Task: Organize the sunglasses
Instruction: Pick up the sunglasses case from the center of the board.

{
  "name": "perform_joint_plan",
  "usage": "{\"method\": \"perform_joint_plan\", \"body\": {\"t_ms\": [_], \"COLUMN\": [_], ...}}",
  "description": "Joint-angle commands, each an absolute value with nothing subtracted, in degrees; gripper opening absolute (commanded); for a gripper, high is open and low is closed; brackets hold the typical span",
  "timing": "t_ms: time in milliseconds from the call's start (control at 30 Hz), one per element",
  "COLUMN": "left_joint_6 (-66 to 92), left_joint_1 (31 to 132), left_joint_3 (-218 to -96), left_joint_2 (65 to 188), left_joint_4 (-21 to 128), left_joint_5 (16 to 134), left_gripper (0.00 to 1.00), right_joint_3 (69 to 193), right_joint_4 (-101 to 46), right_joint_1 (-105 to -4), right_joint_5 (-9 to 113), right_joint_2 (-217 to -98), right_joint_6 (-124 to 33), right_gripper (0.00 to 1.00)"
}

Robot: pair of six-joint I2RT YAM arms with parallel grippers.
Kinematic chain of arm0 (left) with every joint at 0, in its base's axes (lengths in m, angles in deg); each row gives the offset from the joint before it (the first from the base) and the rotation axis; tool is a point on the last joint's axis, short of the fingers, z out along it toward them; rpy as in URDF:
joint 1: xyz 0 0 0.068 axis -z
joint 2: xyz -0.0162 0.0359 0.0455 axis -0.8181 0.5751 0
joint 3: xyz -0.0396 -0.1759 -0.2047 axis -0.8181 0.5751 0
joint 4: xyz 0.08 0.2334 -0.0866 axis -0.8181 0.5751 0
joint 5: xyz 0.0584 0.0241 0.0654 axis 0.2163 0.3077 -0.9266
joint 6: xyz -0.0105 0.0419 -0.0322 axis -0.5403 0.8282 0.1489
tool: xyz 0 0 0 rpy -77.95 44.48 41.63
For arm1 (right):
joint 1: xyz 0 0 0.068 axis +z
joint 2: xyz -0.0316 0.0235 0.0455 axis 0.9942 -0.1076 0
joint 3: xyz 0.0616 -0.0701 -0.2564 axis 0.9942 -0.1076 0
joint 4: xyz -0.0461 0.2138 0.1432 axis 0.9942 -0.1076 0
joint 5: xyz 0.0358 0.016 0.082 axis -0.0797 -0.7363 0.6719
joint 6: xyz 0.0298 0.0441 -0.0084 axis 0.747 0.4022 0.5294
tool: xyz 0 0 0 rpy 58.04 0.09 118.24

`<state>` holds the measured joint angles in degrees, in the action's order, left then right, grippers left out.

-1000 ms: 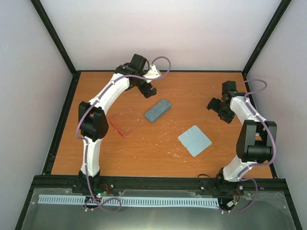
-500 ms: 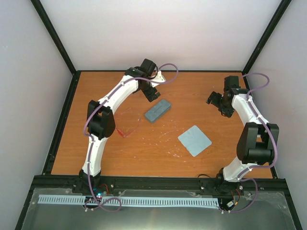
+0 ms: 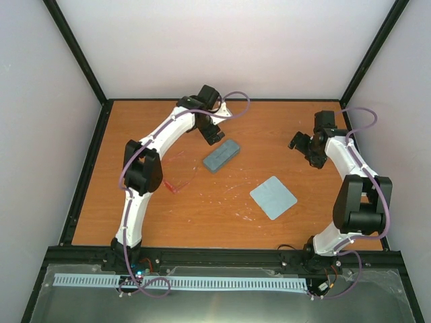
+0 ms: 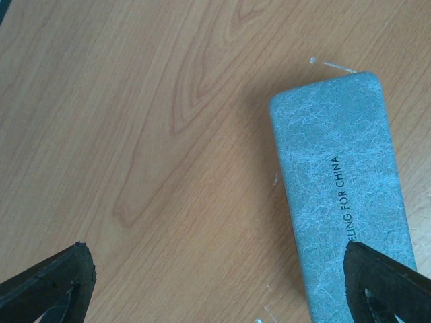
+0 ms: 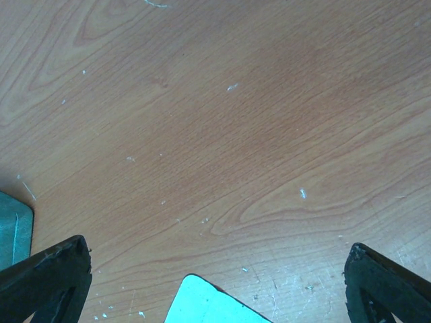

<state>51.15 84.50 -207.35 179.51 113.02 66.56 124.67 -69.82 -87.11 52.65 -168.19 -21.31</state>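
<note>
The sunglasses, see-through pinkish-red with a thin red frame, lie on the table left of centre, partly behind my left arm's elbow. The grey-blue case lies closed at mid-table, and also shows in the left wrist view. My left gripper hovers open and empty just beyond the case's far-left side; in its wrist view the case lies under the right finger. My right gripper is open and empty over bare wood at the right.
A pale blue square cloth lies right of centre, near the front; its corner shows in the right wrist view, as does the case's edge. Black frame posts and pale walls bound the wooden table.
My left gripper has lowered slightly at the case's far side, with the elbow shifting toward the sunglasses. My right gripper moved slightly toward the back. Sunglasses, case and cloth have not moved.
</note>
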Motion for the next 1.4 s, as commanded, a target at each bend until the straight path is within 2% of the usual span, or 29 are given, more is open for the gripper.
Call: {"method": "perform_joint_plan", "body": {"t_ms": [0, 500, 833, 1367], "left_joint_6": [50.39, 43.61, 41.15, 42.6], "left_joint_1": [85.21, 88.72, 89.5, 90.02], "left_joint_3": [-206.87, -205.01, -205.51, -199.12], "left_joint_2": [180.3, 181.5, 185.3, 186.12], "left_joint_4": [114.42, 124.32, 123.08, 118.43], "left_joint_5": [66.56, 71.1, 68.39, 65.53], "left_gripper": [0.99, 1.0, 0.99, 0.99], "right_joint_3": [123.62, 121.39, 122.58, 122.67], "right_joint_4": [-68.89, -68.41, -69.84, -70.55], "right_joint_1": [-87.25, -87.25, -87.25, -87.25], "right_joint_5": [53.6, 54.96, 54.85, 55.76], "right_joint_2": [-166.48, -165.57, -167.05, -168.12], "right_joint_6": [-20.19, -21.56, -23.2, -22.61], "right_gripper": [1.0, 1.0, 1.0, 1.0]}}
